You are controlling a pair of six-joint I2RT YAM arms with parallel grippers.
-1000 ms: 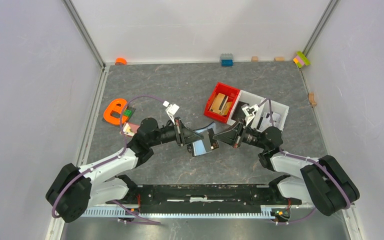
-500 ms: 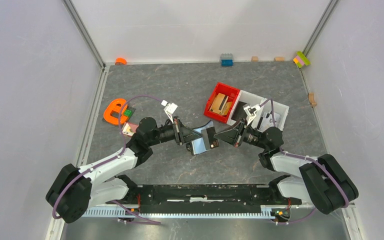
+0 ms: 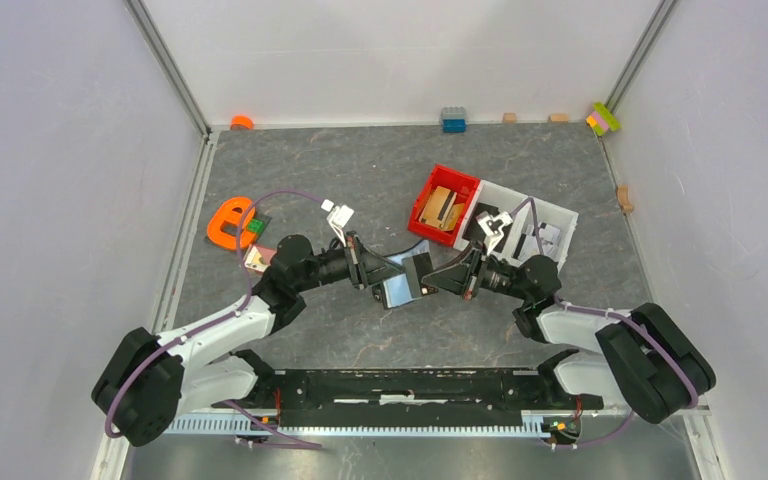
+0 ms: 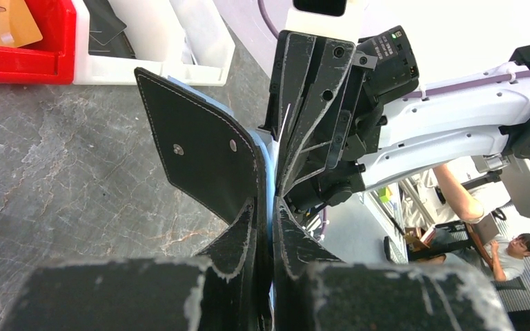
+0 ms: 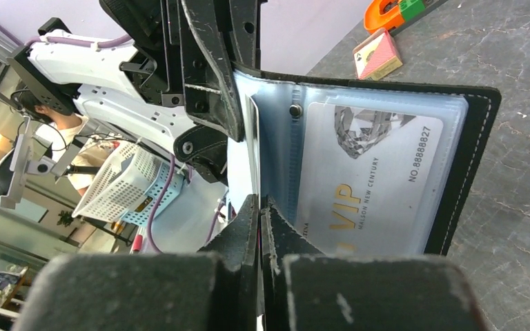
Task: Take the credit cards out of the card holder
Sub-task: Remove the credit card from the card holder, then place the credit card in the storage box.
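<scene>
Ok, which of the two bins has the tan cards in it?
The red bin, on the left of the pair in the top view: tan cards lie inside. The white bin beside it shows none.

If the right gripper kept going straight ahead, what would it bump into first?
The open card holder, right at the right gripper's tips, probably touching already. The left gripper is just behind it.

Top view: bright, even, diffuse light from above; white walls (image 3: 60, 200) slightly washed, soft short shadows under the arms on the grey table (image 3: 360, 170). Sharp throughout. Wrist views: left gripper (image 4: 270, 207) and right gripper (image 5: 259, 203) blur into dark masses at the bottom edge (too near the lens). Pale sheen on the sleeve of the card holder (image 5: 473, 165); backgrounds soft.
</scene>
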